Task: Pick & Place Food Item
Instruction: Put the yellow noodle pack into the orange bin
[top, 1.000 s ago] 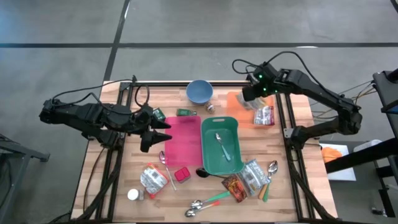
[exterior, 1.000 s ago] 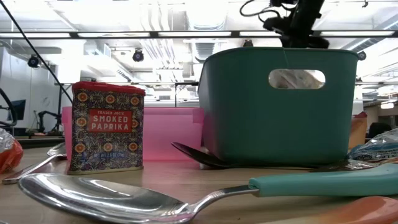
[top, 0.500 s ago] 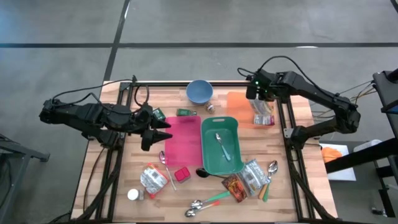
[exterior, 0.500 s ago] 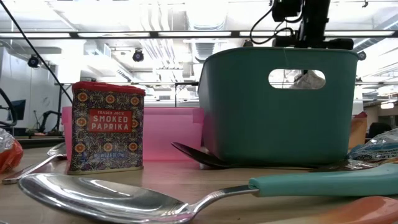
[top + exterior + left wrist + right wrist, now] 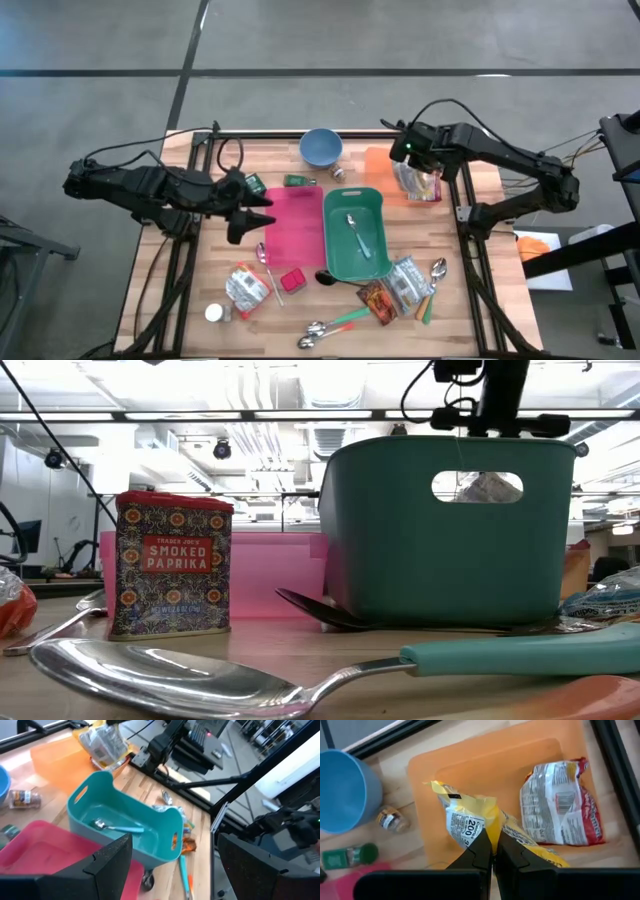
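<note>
An orange tray (image 5: 378,163) sits at the table's far right, and a red-and-silver noodle packet (image 5: 560,810) lies flat in it. My right gripper (image 5: 493,851) is above this tray, shut on a yellow-and-silver snack bag (image 5: 470,822). The bag also shows in the left wrist view (image 5: 102,742) and, in the low view, through the teal bin's handle hole (image 5: 490,487). My left gripper (image 5: 262,208) is open and idle over the left edge of the pink tray (image 5: 293,222). My right gripper pinches the snack bag's yellow edge (image 5: 491,829) between its two fingers, coming from above and pointing steeply down. The bag hangs crumpled below the fingers over the orange tray. I cannot tell whether its lower end touches the tray.
A teal bin (image 5: 375,258) with a spoon inside stands mid-table beside the pink tray. A blue bowl (image 5: 321,147) and small spice jars are at the far edge. A paprika tin (image 5: 293,281), more packets (image 5: 245,288) and spoons (image 5: 330,326) lie along the near edge.
My right gripper has rolled its wrist and sunk a little over the orange tray, staying shut. The snack bag has turned with it.
</note>
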You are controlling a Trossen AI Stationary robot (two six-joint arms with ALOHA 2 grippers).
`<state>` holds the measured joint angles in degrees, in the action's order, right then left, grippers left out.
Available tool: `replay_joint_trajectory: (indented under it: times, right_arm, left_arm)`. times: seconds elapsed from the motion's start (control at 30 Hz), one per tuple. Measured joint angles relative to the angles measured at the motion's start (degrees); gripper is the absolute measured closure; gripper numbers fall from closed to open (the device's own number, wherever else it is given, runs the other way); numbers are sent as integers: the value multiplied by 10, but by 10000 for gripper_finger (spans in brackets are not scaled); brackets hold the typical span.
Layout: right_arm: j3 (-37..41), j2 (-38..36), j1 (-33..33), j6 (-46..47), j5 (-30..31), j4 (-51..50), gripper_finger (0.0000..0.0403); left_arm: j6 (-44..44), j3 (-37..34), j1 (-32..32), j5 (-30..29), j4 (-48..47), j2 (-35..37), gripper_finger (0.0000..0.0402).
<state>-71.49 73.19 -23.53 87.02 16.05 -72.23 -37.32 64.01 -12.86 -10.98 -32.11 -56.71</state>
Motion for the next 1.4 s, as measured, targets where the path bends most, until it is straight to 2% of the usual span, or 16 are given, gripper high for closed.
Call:
replay_joint_trajectory:
  times: [0.33, 0.47, 0.9, 1.4]
  right_arm:
    - [14, 48, 5, 56, 14, -3, 395]
    - [14, 78, -12, 56, 19, -42, 395]
    - [14, 131, -100, -92, 21, -59, 395]
    - [16, 238, -120, -246, 24, -48, 395]
  left_arm:
    - [13, 0, 0, 0, -40, 0, 109]
    - [9, 0, 0, 0, -40, 3, 109]
    - [-33, 0, 0, 0, -42, 16, 109]
    - [-52, 0, 0, -17, -42, 16, 109]
